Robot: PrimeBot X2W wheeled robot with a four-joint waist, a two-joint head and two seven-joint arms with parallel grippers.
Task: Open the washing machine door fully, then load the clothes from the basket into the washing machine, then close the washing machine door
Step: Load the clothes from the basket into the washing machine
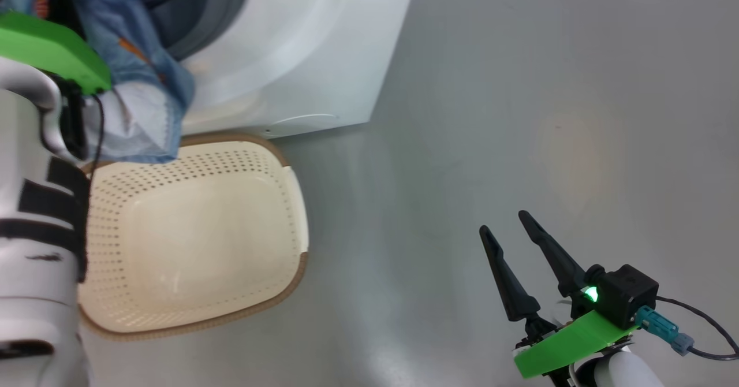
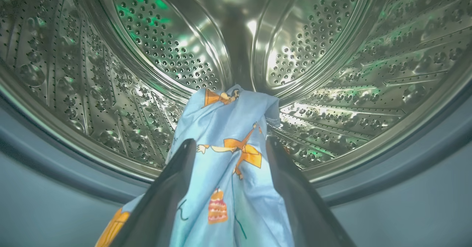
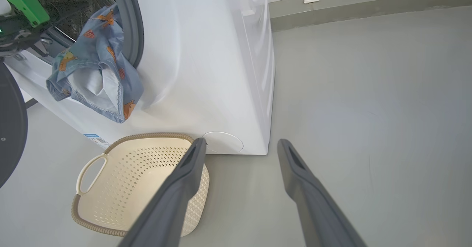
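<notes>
The clothes (image 2: 226, 110) drape between the spread left gripper (image 2: 230, 141); right gripper (image 3: 241, 141) spread too; blue label (image 3: 96, 139) unreadable.

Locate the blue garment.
Right wrist view, upper left: the garment hangs out of the washer's opening, partly in the drum, above the basket.

Between the jaws of the left gripper (image 2: 230, 141), a garment (image 2: 228, 180) is reaching ahead into the drum (image 2: 166, 55) and hanging back over the gasket (image 3: 129, 25). The basket (image 3: 147, 135) is sitting left of the jaws of the right gripper (image 3: 241, 142), before the washing machine (image 3: 199, 62).
</notes>
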